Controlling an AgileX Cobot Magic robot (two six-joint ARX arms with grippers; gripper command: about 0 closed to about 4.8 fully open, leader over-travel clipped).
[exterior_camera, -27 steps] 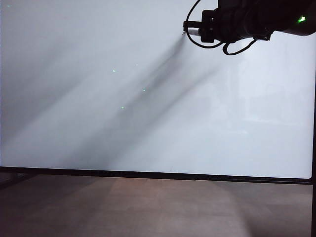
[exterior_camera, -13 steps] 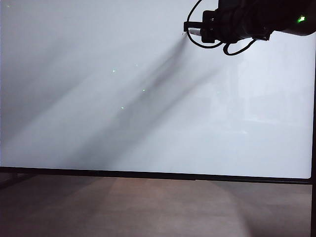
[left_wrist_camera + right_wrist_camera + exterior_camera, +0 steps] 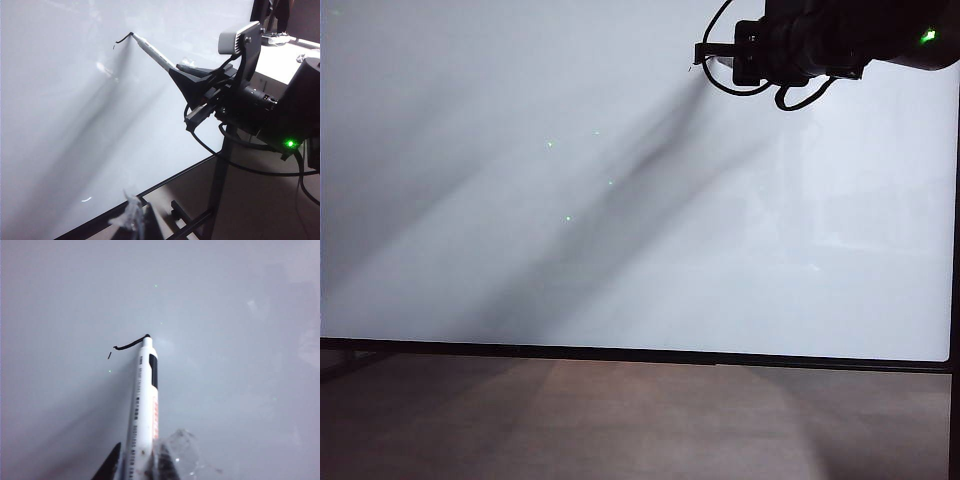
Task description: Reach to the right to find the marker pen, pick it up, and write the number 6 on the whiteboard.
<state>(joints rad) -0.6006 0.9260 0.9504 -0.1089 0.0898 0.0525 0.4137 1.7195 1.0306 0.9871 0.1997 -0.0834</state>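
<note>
One marker pen (image 3: 144, 405) between right gripper (image 3: 135, 465) fingers

Dim, backlit; long diagonal shadows.

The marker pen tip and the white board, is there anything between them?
Nothing: in the right wrist view the marker pen, held by the right gripper, touches the whiteboard at the end of a short black stroke.

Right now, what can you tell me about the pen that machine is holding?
The marker pen is slim and white with a black band, small print along its barrel and a dark tip. The right gripper clamps its lower end. Its tip touches the whiteboard near the upper right, at the end of a short curved black stroke.
</note>
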